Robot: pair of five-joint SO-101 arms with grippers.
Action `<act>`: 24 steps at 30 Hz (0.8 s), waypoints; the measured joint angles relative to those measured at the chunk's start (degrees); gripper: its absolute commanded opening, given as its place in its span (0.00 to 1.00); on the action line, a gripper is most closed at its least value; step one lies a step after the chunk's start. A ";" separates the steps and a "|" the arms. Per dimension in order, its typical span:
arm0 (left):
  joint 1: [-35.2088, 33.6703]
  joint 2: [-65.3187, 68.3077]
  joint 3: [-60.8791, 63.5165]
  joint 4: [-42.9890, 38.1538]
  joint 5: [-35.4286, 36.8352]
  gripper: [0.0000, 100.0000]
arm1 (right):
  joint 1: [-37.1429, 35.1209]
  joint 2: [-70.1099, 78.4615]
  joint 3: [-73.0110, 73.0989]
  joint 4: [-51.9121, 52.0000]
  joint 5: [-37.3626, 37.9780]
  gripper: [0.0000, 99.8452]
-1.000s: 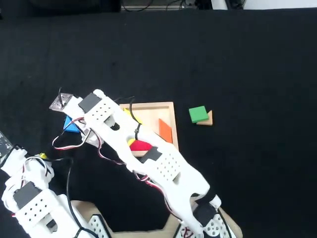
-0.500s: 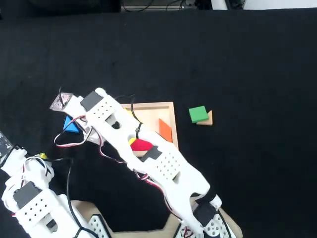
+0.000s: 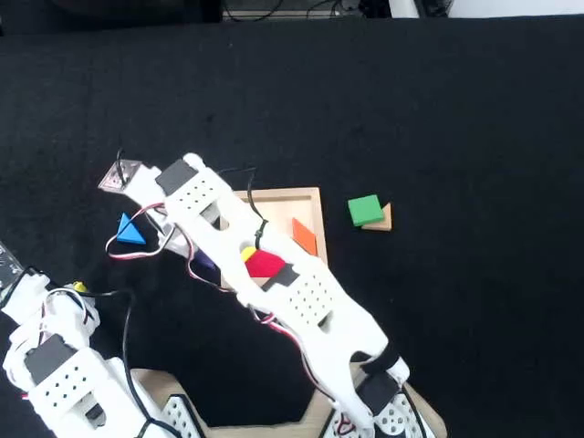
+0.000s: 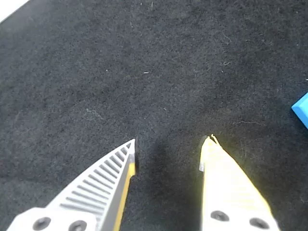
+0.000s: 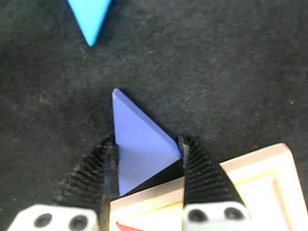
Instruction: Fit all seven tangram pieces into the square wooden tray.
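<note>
My right gripper (image 5: 147, 144) is shut on a purple-blue triangle (image 5: 137, 144), held just outside the rim of the square wooden tray (image 5: 260, 163). In the high view that arm stretches across the tray (image 3: 287, 194), and the triangle (image 3: 203, 263) peeks out beneath it. Orange (image 3: 304, 235), red (image 3: 265, 264) and yellow (image 3: 246, 250) pieces lie in the tray. A light blue triangle (image 3: 130, 230) lies on the cloth left of the tray, also in the right wrist view (image 5: 90, 17). A green square (image 3: 365, 210) and a tan triangle (image 3: 383, 219) sit right of the tray. My left gripper (image 4: 171, 144) is open over bare cloth.
A black cloth covers the table. The left arm (image 3: 55, 365) is folded at the front left corner. A blue corner (image 4: 302, 109) shows at the edge of the left wrist view. Wooden bases (image 3: 164, 383) sit at the front edge.
The right arm's wrist has shifted slightly toward the far side and right, uncovering the light blue triangle. The left arm has not moved.
</note>
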 measured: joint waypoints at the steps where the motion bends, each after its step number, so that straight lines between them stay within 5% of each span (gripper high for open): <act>1: 0.00 0.00 0.00 0.00 0.00 0.22 | 0.18 0.18 -1.23 1.05 0.00 0.04; 13: 0.00 0.00 0.00 0.00 0.00 0.22 | 7.03 -1.05 -17.41 11.60 -2.64 0.04; 24: 0.00 0.00 0.00 0.00 0.00 0.22 | 19.34 -34.46 15.82 11.52 0.00 0.04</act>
